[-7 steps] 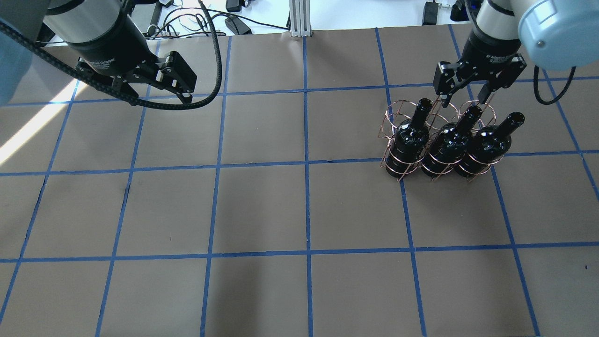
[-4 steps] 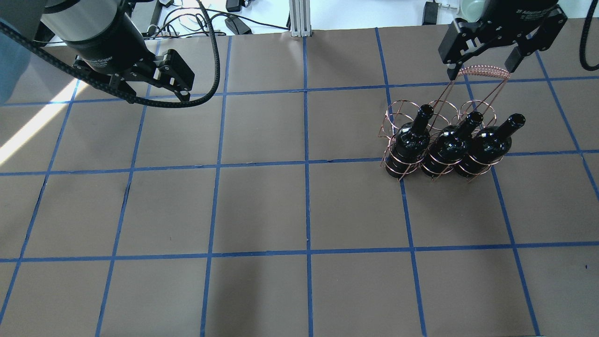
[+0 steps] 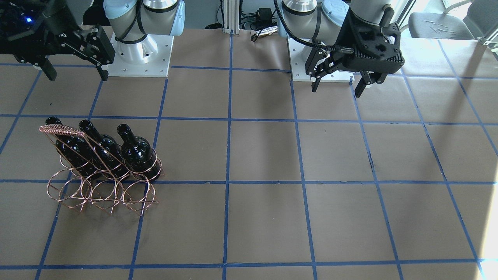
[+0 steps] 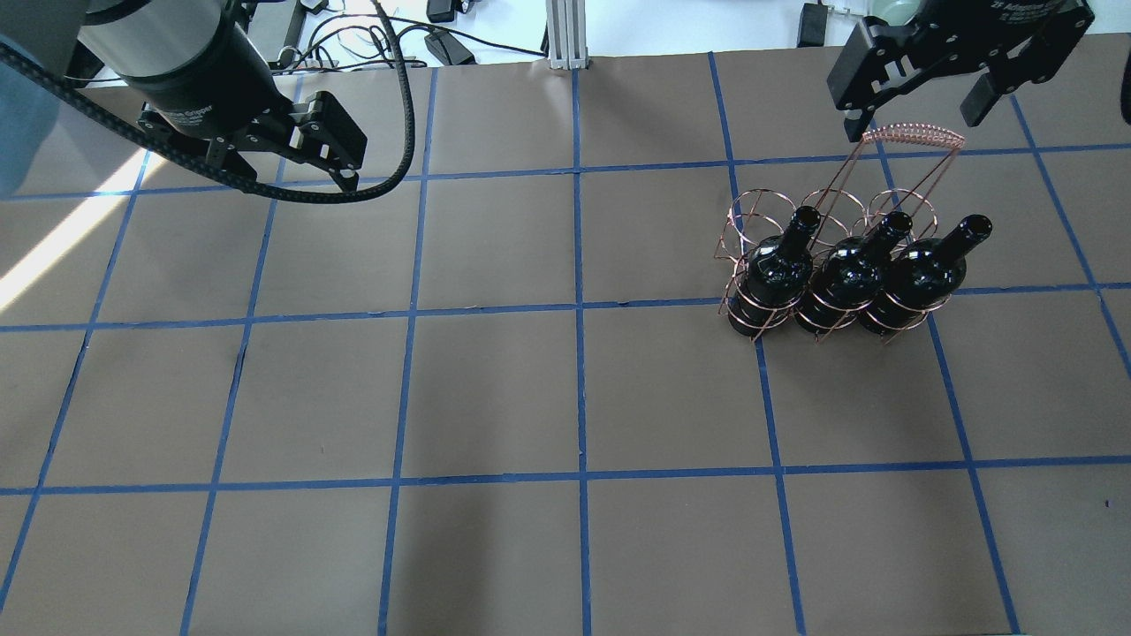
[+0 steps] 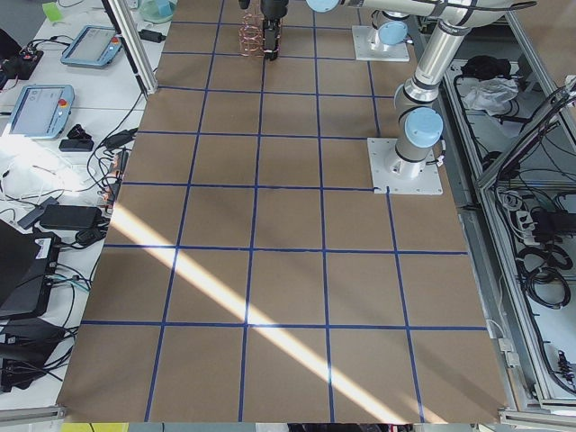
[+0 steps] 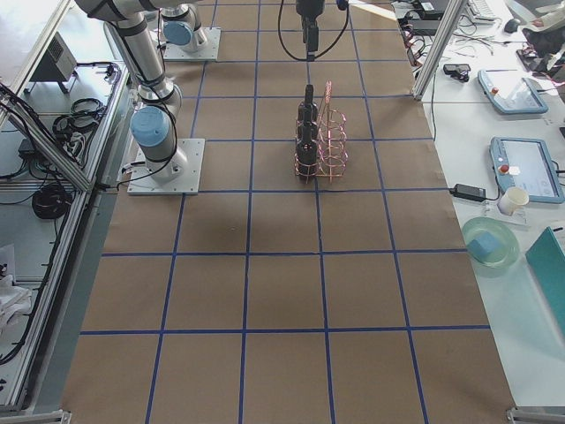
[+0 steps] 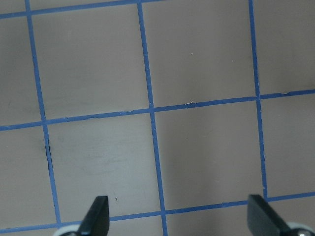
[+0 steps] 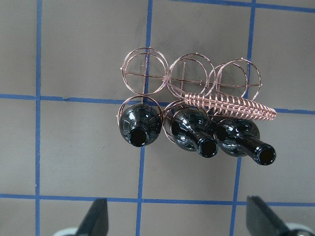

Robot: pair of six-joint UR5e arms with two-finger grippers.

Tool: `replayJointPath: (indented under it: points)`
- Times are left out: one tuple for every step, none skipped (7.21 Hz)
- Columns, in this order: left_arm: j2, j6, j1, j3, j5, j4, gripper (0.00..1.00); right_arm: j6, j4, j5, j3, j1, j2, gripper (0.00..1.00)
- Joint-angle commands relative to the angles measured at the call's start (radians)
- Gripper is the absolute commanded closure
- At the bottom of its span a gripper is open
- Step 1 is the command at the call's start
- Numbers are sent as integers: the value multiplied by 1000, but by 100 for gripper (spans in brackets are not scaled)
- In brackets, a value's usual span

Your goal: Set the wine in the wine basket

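Three bottles (image 3: 137, 152) stand in the front-facing view inside the wire basket (image 3: 103, 196), all in the row nearer the robot; the other row is empty. The right gripper (image 3: 76, 74) hangs high behind the basket, fingers spread, holding nothing. The left gripper (image 3: 337, 88) is well apart, also spread and empty.

From overhead, only bare table (image 4: 495, 389) lies under the left arm.

The right wrist camera looks down on three bottle mouths and the coiled handle (image 8: 229, 105), with the fingers touching neither.

I judge the placing finished. Next, the right arm only needs to pull away without catching the handle.
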Motion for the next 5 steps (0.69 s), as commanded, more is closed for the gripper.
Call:
replayJointPath:
  points:
    - [-3,0,0,-2,-1,7,0,10,4,3,15,39,-7,0]
    - [0,-1,-1,-7,3,7,0,1,2,-4,36,47,-18,0]
    - [-1,2,0,-7,0,20,0,-7,-4,-16,57,39,-24,0]
    - [2,2,0,-7,3,24,0,2,-7,-16,59,41,-36,0]
    - [2,2,2,-5,2,26,0,-6,1,-16,59,39,-38,0]
